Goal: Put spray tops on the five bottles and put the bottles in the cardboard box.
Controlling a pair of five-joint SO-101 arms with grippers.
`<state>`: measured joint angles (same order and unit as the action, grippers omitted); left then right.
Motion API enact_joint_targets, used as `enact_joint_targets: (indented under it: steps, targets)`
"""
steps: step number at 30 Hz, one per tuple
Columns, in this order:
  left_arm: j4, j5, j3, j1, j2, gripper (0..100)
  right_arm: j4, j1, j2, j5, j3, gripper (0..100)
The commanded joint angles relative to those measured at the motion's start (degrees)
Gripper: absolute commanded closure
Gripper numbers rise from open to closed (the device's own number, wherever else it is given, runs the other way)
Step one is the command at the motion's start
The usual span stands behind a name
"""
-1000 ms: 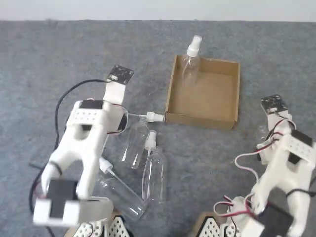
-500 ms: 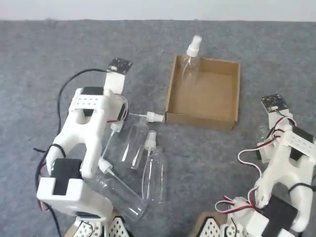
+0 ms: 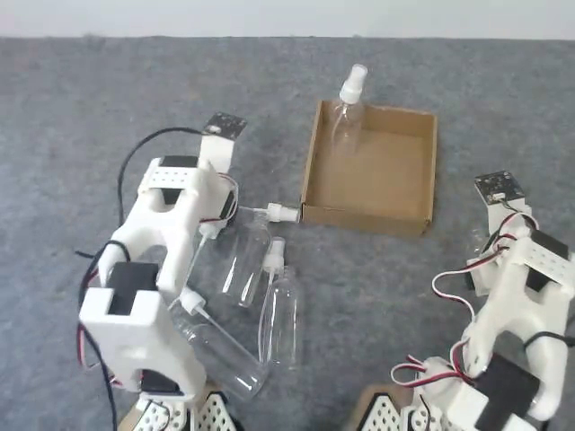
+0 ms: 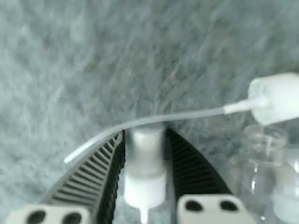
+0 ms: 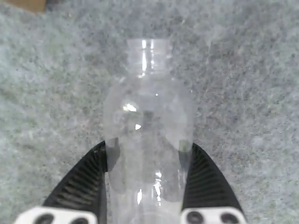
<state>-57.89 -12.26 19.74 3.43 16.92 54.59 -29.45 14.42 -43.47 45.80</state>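
The left hand (image 4: 145,136) clamps a spray top (image 4: 145,168), and the right hand (image 5: 148,150) grips an uncapped bottle (image 5: 148,102). One topped bottle (image 3: 347,117) leans in a far corner of the cardboard box (image 3: 364,218).

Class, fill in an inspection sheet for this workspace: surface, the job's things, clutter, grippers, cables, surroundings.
Surface: grey carpet-like table cover.
Job's things: cardboard box with one topped bottle standing inside; three bottles lying beside the left arm; a loose spray top near the box.
Clutter: nothing seen.
Grippers: left gripper shut on a held spray top; right gripper shut on an open bottle.
Cables: black cable looped by the left arm; red and white wires on the right arm.
Surroundings: pale wall behind the table.
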Motion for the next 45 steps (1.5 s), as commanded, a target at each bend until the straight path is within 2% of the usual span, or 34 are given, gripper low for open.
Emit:
enact_joint_targets:
  steps: [1, 7, 13, 19, 22, 29, 36, 42, 45]
  targets:
    - [-2.4, 0.3, -3.7, 0.5, -2.8, 99, -0.9, -0.6, 0.7, 0.4, -3.8, 95.3]
    - [-9.7, 1.0, -4.4, 0.2, -16.2, 99, -0.9, -0.7, 0.1, 0.4, -4.4, 95.3]
    - [-17.3, 7.8, -3.0, 0.2, -34.1, 99, -0.9, -0.5, 0.0, 3.3, -7.0, 95.3]
    - [-15.6, 11.3, 7.2, 0.1, -53.2, 99, -0.9, 1.5, 0.0, 8.2, -8.3, 94.6]
    - [-13.1, 11.1, 13.8, 0.4, -58.7, 99, -0.9, 2.3, -2.4, 9.9, -8.9, 89.4]
    - [-6.8, 11.1, 25.3, 0.6, -63.7, 99, -0.3, 2.2, -13.3, 10.5, -16.1, 80.6]
    - [-3.8, 11.0, 30.2, 0.5, -64.5, 99, 2.6, 3.6, -14.2, 10.3, -18.1, 70.6]
    - [-3.6, 11.0, 31.1, 0.3, -64.5, 99, 10.2, 7.2, -15.3, 10.0, -28.1, 69.6]
    - [-3.6, 11.0, 31.1, 0.3, -64.5, 99, 14.4, 7.3, -20.0, 7.3, -36.2, 69.9]
